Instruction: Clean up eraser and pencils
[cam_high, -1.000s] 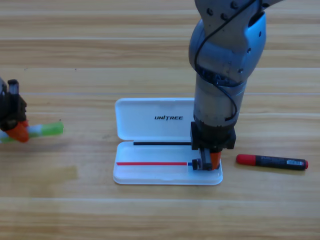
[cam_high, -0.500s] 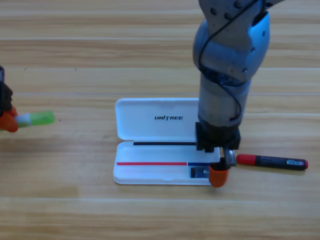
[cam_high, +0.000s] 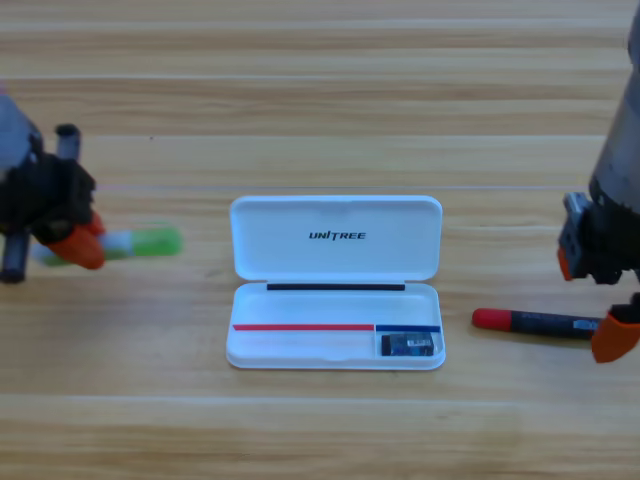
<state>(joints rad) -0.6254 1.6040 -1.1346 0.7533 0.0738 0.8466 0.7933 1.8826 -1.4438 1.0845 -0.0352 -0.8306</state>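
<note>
The left hand (cam_high: 75, 240) sits at the left side of the counter (cam_high: 300, 100), its orange tips closed on the white pencil with the green end (cam_high: 140, 242), which sticks out to the right toward the white case (cam_high: 335, 250). The right hand (cam_high: 600, 310) hangs at the right edge, partly cut off; one orange tip shows beside the far end of the dark pencil with the red cap (cam_high: 540, 322), and this hand is wide open.

The eraser (cam_high: 410, 345) already lies in the lower right corner of the open case. That part looks done. The step in hand seems to be carrying the green-ended pencil over to the case, so the next move likely calls for swinging it across and lining it up lengthwise with the tray before letting go. The red-capped pencil lies flat on the counter just right of the case, apart from it, not yet picked up.

The counter is pale wood with long planks running left to right. Nothing of the room beyond it shows.
</note>
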